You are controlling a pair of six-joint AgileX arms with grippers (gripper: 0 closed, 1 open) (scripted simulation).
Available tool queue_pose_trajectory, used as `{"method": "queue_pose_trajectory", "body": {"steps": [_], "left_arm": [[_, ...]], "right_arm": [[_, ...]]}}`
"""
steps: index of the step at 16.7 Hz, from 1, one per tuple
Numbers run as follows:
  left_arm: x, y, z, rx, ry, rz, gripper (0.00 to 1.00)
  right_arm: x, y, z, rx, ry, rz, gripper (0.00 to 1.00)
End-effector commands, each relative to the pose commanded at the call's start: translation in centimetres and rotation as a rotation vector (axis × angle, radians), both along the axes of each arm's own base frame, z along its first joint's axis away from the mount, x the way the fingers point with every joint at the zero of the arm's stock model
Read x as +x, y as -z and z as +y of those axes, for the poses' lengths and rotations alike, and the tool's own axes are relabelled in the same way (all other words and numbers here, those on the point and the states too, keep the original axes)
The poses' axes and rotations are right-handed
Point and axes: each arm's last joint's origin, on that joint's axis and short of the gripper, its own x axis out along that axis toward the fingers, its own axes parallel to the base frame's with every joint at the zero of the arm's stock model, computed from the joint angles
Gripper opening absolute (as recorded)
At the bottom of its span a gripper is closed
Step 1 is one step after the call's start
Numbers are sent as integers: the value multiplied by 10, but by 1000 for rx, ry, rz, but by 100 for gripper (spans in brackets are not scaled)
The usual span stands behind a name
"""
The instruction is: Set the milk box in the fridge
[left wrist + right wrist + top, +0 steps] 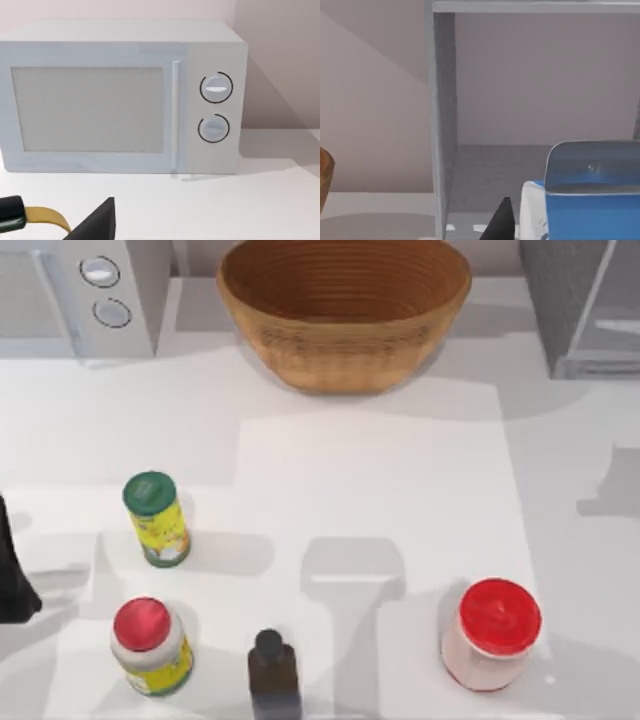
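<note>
Facing the open fridge (445, 125) in the right wrist view, the right end effector (520, 222) has one dark finger (500, 222) just beside the milk box (585, 200); whether the fingers pinch the carton I cannot tell. The milk box, white-sided with a blue face and a glossy blue top, sits at the mouth of the grey compartment, above its speckled grey floor; no lettering is readable. In the top view the fridge (575, 310) stands at the far right corner of the surface (370, 470), grey-walled with a pale panel.

The left end effector (12, 580) is parked at the left edge of the surface; its fingers' spread I cannot tell. The left wrist view faces a white microwave (120, 95) with two round knobs.

A ribbed woven basket (343, 310) sits at the far centre. Near the front stand a green-lidded yellow canister (156, 518), a red-lidded yellow-labelled jar (150, 645), a dark bottle (272, 675) and a red-lidded pinkish jar (492, 632), all upright; no label text is legible.
</note>
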Motion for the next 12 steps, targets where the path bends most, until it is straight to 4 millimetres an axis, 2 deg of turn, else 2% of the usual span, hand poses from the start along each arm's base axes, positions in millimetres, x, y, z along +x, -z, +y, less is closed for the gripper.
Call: {"method": "queue_pose_trajectory", "body": {"steps": [3,6,9,12], "left_arm": [[0,0,0,0,0,0,100],[0,0,0,0,0,0,100],[0,0,0,0,0,0,100],[0,0,0,0,0,0,100]], "right_arm": [[48,2,-12,13,7,44,0],[97,14,-28,18,10,61,0],[141,37,-45,17,9,63,0],[177,66,-62,13,3,52,0]]}}
